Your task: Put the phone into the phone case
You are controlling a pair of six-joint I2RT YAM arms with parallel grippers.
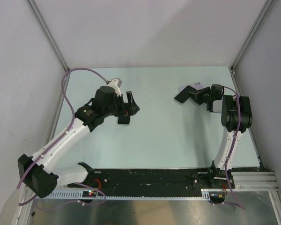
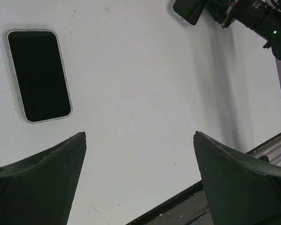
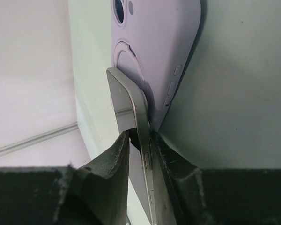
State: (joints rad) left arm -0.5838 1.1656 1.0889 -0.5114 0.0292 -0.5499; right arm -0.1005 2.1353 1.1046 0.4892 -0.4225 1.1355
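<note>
A: Where is the phone (image 3: 131,105)?
B: Far right of the table (image 1: 154,140). It is seen edge-on, slim with a silver rim, and the right fingers (image 3: 110,161) are clamped on its 2 faces.
A: And the phone case (image 3: 164,42)?
B: It is lavender, with a camera cutout and a ring on its back, just behind the phone.
A: Left fingers (image 2: 47,173)?
B: Spread wide above a second phone (image 2: 40,75), which lies flat with its black screen up.

Top: I look down from behind, far.
Left wrist: downward, mid-range; shares phone (image 1: 181,96) with top.
Right wrist: close-up.
</note>
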